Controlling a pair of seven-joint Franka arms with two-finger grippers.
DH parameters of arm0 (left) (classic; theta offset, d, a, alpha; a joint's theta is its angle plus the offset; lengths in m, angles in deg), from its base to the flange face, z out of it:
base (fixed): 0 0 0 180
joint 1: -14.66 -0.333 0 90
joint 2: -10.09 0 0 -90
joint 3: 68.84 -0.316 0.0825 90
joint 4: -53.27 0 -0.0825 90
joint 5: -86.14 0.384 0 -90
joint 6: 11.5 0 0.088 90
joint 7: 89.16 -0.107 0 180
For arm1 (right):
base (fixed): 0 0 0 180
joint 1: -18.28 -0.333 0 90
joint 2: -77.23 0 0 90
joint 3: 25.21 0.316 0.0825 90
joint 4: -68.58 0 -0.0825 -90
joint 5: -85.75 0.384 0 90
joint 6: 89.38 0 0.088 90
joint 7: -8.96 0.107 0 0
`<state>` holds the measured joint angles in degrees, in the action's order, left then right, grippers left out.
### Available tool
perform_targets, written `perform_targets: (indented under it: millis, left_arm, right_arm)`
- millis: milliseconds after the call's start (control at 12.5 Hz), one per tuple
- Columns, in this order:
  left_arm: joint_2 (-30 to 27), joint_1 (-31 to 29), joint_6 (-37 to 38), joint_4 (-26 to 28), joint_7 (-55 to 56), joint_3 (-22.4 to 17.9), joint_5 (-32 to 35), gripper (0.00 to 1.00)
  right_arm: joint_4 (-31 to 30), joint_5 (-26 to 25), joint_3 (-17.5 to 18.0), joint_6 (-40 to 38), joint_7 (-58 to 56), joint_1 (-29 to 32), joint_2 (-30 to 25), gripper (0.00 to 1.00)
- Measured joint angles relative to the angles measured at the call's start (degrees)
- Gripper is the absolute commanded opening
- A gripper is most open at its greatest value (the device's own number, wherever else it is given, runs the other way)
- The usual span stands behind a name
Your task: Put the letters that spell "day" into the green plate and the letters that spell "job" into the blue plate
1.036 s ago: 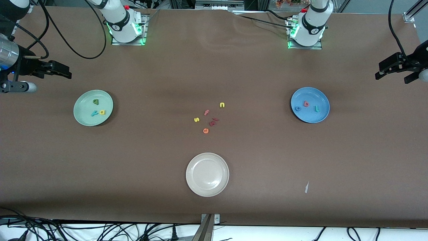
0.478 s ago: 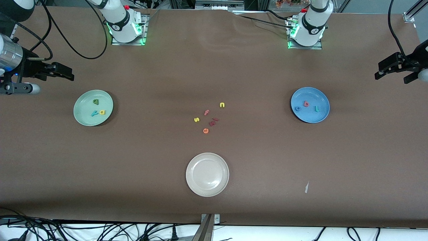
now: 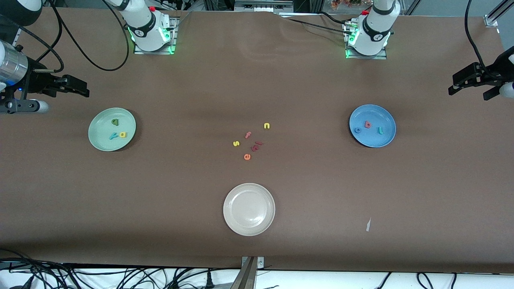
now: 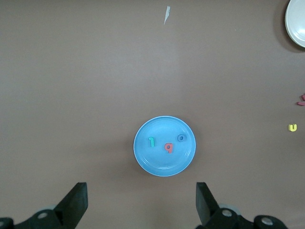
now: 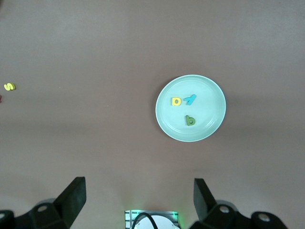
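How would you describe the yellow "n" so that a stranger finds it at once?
Start at the cream-white plate nearest the front camera. Farther from the camera lies a loose cluster of small foam letters on the bare table; the yellow "n" is the farthest of them. The only other yellow one, the "s", is curvy and lies nearer.

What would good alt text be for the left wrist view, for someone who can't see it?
A blue plate on a brown table holds three small foam letters: a teal hooked one, a pinkish-red one and a blue ring. The left end effector hangs open above the table, empty, and a cream-white plate shows at the frame's edge.
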<state>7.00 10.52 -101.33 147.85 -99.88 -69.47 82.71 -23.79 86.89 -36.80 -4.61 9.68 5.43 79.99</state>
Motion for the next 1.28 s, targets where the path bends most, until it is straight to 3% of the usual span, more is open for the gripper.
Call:
perform_targets:
  millis: [1275]
  left_arm:
    - [0.0, 0.0, 0.9, 0.0, 0.0, 0.1, 0.0, 1.00]
  right_arm:
    - [0.0, 0.0, 0.1, 0.0, 0.0, -0.1, 0.0, 1.00]
